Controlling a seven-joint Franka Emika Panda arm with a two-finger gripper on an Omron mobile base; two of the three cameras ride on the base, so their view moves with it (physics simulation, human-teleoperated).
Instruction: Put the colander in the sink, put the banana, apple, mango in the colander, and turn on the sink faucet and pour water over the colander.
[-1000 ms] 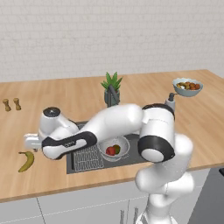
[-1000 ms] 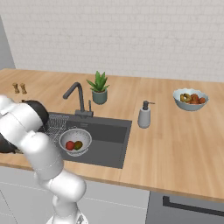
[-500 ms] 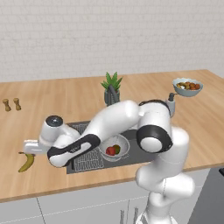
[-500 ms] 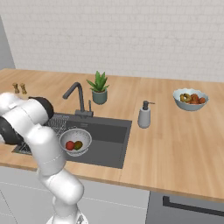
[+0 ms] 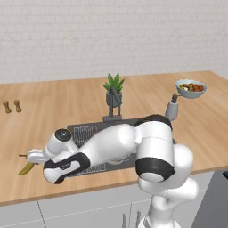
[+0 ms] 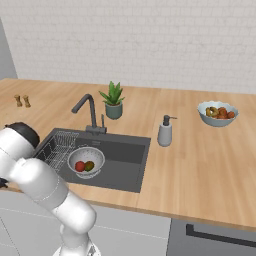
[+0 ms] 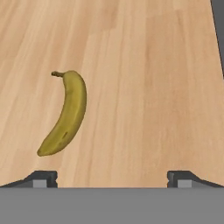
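A kitchen w/ a white tile wall and a long wood counter point(image 6: 200, 165).

The banana point(image 7: 65, 113) lies flat on the bare wood. It is in front of the jaws and off to the side of one tip, not between them. It touches nothing but the wood. The gripper point(image 7: 112, 177) has its jaws wide apart and holds nothing. In the left base view the banana point(image 5: 26, 168) pokes out just past the end of the arm, near the front edge of the counter.

The sink point(image 6: 125, 150) is off to the side, away from the jaws. The colander point(image 6: 86, 161) sits in it, so that bit looks done. The apple point(image 6: 79, 166) and the mango point(image 6: 89, 165) are in the colander, side by side. So 2 of 3 fruits are in.

Left to do, I think: grab the banana, carry it to the colander, then turn on the faucet point(image 6: 86, 109). No water is running from it.

Farther off sit a plant point(image 6: 113, 100), a soap pump point(image 6: 164, 131) and a bowl of fruit point(image 6: 217, 113).
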